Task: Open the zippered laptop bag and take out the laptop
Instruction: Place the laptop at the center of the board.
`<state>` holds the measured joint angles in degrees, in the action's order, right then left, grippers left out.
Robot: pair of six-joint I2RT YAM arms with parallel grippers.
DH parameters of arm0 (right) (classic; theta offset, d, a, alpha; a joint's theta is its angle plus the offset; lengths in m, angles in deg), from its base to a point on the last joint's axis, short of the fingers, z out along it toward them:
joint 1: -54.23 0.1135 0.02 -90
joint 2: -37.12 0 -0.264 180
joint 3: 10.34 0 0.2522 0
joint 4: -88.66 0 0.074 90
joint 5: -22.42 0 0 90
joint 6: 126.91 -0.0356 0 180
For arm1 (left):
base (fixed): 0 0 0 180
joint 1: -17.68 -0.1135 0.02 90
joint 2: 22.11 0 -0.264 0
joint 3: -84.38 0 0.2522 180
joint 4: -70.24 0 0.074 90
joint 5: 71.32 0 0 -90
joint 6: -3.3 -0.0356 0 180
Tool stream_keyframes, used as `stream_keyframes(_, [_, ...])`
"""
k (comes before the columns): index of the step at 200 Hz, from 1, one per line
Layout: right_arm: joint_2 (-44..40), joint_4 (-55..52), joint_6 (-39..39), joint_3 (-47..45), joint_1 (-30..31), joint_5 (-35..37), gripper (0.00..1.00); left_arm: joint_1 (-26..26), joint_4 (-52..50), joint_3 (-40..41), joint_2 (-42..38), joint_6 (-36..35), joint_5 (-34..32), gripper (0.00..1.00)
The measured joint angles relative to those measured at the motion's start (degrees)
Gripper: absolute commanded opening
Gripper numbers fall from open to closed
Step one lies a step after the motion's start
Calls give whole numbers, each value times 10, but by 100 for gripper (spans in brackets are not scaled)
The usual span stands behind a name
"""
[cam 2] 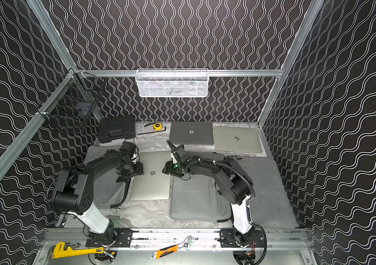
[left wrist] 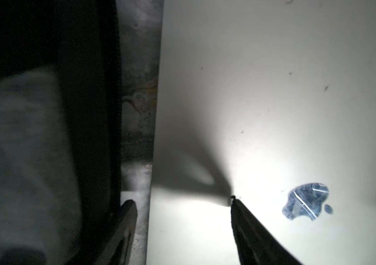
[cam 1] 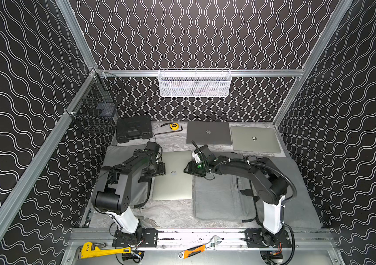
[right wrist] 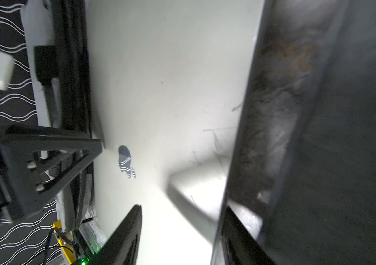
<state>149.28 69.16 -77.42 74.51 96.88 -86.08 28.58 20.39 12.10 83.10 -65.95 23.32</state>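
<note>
Robot lab test cell: alu frame [cam 1: 136,73], wavy-print walls [cam 1: 205,34], arms [cam 1: 122,174] bolted to a rail [cam 1: 182,238], pipe wrench [cam 1: 99,251] nearby.

arms [cam 1: 122,174]: black, white lower links | black cables [cam 1: 290,181] (one corrugated) | green LED [cam 1: 199,165], seemingly

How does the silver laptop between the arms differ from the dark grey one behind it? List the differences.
Colour: the silver laptop is pale; the dark grey laptop is much darker.
Pose: the silver laptop's long side runs front to back; the dark grey laptop's runs across.
Grippers: the left gripper and right gripper flank the silver laptop; neither is near the dark grey laptop.
Shared: both closed, flat, logo up.
</note>
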Motion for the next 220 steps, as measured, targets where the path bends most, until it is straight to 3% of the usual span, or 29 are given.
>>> stream_keyframes(79, [-144,-42,66,28,-11,66,61,0,-21,-42,-62,-30,34,68])
stream_keyframes(126, [-236,-80,180,53,-61,190,70,0,-56,-109,-129,-76,26,72])
stream_keyframes(174, [-323,-71,330,4,-108,350,88,-1,-55,-178,-220,-153,-77,79])
stream_keyframes(199, [-362,-43,377,-47,-144,423,99,-1,-27,-177,-271,-181,-132,88])
stream_keyframes(220, [-395,3,407,-105,-170,479,100,-1,23,-146,-312,-193,-180,89])
